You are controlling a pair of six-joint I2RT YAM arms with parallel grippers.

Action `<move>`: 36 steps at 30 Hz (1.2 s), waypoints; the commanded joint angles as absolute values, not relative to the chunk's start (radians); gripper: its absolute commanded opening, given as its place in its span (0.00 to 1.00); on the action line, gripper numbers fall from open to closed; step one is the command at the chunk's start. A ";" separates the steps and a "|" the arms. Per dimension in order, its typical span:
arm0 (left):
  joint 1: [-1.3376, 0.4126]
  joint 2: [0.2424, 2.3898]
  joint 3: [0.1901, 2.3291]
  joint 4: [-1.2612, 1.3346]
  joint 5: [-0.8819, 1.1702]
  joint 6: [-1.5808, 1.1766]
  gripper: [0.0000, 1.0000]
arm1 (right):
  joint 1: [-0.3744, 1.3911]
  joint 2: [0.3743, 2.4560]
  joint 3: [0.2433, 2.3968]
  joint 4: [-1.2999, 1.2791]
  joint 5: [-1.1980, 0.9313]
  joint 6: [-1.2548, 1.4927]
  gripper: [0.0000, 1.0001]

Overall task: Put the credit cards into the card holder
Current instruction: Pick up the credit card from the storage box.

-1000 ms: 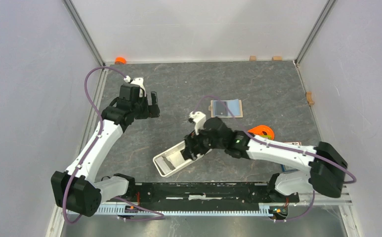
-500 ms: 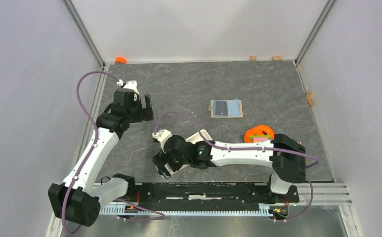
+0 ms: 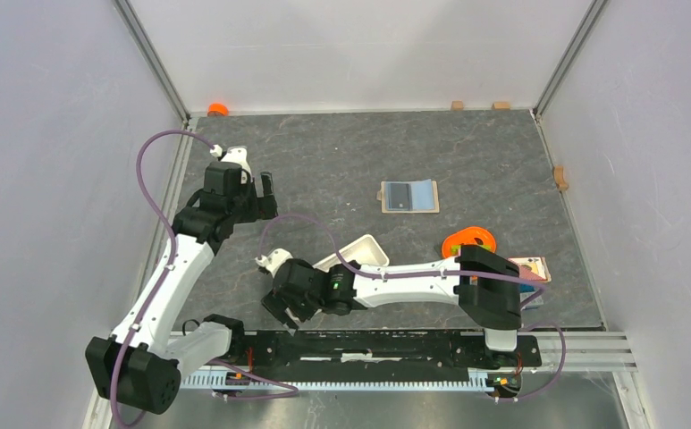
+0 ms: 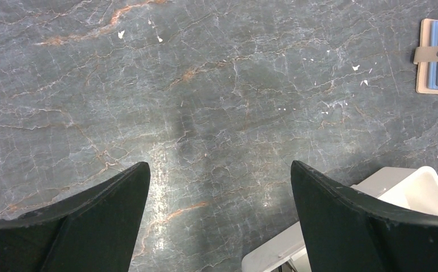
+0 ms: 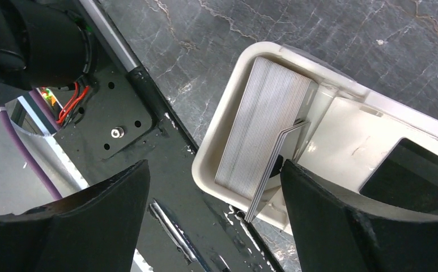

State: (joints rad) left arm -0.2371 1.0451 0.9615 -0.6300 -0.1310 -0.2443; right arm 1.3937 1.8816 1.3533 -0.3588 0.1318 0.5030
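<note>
**Hovering over the holder: one card in, one unaccounted for**

Right fingers (image 5: 330,226) are spread wide with nothing between them. They hang over one end of the card holder (image 5: 347,136), and its rim shows in the gap between the two tips. Directly under them a ribbed grey stack (image 5: 262,130) stands on edge against the holder's end wall, with a thin slip (image 5: 270,181) leaning on it. What these are I cannot tell. Just past one fingertip, a flat black card (image 5: 412,173) lies on the holder's floor. On the other side runs the black base rail (image 5: 143,136).

Left fingers (image 4: 341,215) are likewise wide and empty, above the grey surface (image 4: 205,85), with a corner of the holder beside one tip. Well beyond them lies a tan wallet (image 4: 437,54).

By my reckoning the task is about half done. One black card is in the holder and a second is nowhere plainly visible. A dark patch on the wallet may be it, though I cannot say.

Counted, there is one holder, one card seen, one wallet and one orange bowl (image 3: 468,241), the bowl well away from both pairs of fingers.
</note>
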 commanded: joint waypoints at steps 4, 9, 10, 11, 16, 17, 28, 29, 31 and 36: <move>-0.232 1.019 0.956 -0.597 -0.135 -0.212 1.00 | 1.408 1.860 1.398 -0.353 0.121 0.495 0.85; -0.232 1.019 0.954 -0.594 -0.134 -0.215 1.00 | 1.411 1.844 1.386 -0.336 0.105 0.501 0.81; -0.232 1.020 0.954 -0.595 -0.135 -0.214 1.00 | 1.412 1.840 1.385 -0.336 0.105 0.503 0.80; -0.232 1.020 0.954 -0.595 -0.135 -0.214 1.00 | 1.413 1.838 1.384 -0.333 0.104 0.502 0.79; -0.232 1.020 0.954 -0.595 -0.138 -0.215 1.00 | 1.416 1.821 1.375 -0.331 0.111 0.507 0.75; -0.232 1.021 0.954 -0.595 -0.138 -0.215 1.00 | 1.417 1.818 1.374 -0.331 0.111 0.509 0.74; -0.232 1.018 0.953 -0.594 -0.143 -0.215 1.00 | 1.418 1.896 1.450 -0.480 0.229 0.521 0.92; -0.232 1.017 0.953 -0.595 -0.147 -0.215 1.00 | 1.419 1.914 1.464 -0.501 0.227 0.523 0.93; -0.232 1.017 0.953 -0.594 -0.158 -0.216 1.00 | 1.424 1.934 1.465 -0.490 0.211 0.530 0.94; -0.226 1.011 0.954 -0.597 -0.166 -0.221 1.00 | 1.441 1.988 1.515 -0.525 0.242 0.538 0.98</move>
